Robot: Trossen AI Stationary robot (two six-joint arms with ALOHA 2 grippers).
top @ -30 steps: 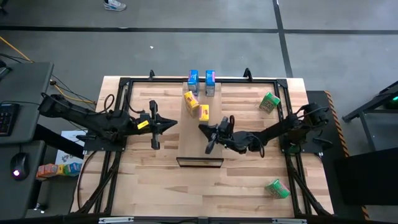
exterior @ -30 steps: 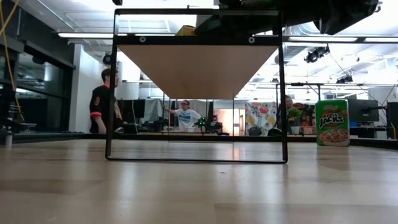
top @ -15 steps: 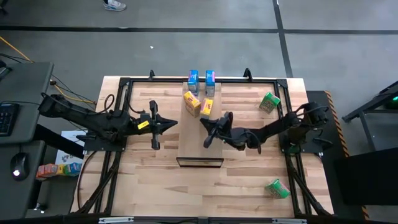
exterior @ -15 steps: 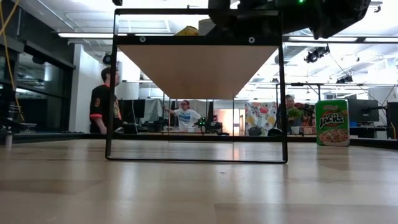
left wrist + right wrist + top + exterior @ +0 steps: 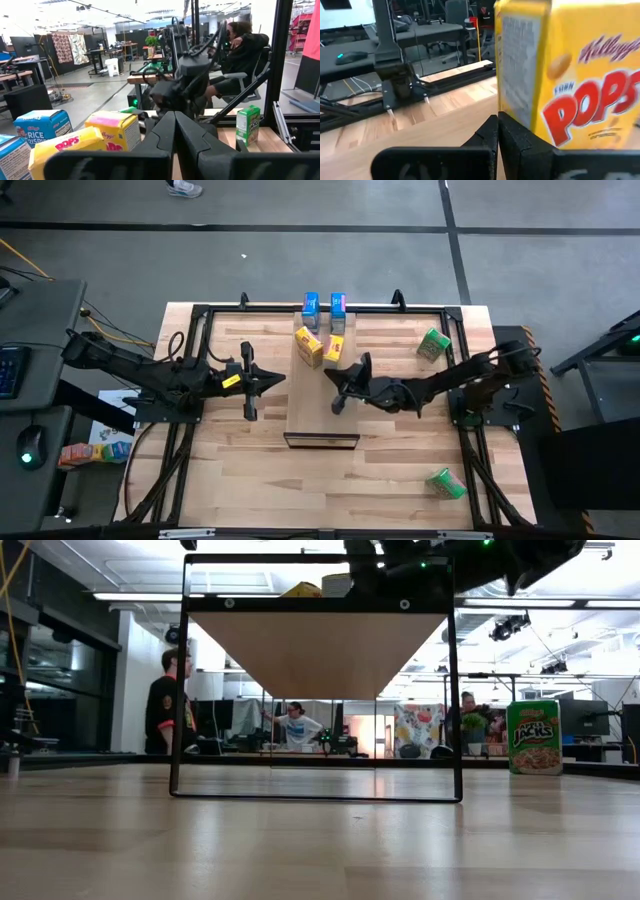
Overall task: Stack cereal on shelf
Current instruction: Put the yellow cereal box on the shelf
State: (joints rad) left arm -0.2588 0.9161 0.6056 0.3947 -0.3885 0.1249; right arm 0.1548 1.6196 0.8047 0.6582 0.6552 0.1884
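Above the striped butcher-block tabletop (image 5: pixel 250 470), the long pale wooden shelf board with a dark front edge (image 5: pixel 315 405) stands raised on a thin black metal frame (image 5: pixel 180 680). At the shelf's far end stand two small blue cereal boxes (image 5: pixel 311 307) (image 5: pixel 338 307) side by side, and just nearer than these, two small yellow cereal boxes (image 5: pixel 308 346) (image 5: pixel 334 348), the second upright and close in front of the right gripper (image 5: pixel 338 396). Its two dark fingers (image 5: pixel 496 131) are pressed together with nothing between them, their tips beside the yellow box (image 5: pixel 570 75) whose face fills the right wrist view. The left gripper (image 5: pixel 249 406) waits over the tabletop, just off the shelf's left edge, its fingers (image 5: pixel 172 131) likewise pressed together and empty. Two small green cereal boxes remain on the tabletop: one (image 5: pixel 432 344) near the far right corner, the other (image 5: pixel 445 483) near the near right corner, both well apart from the shelf. In the low view, one green box (image 5: pixel 533 737) stands upright to the right of the frame, and people (image 5: pixel 296 728) show in the room beyond the table.
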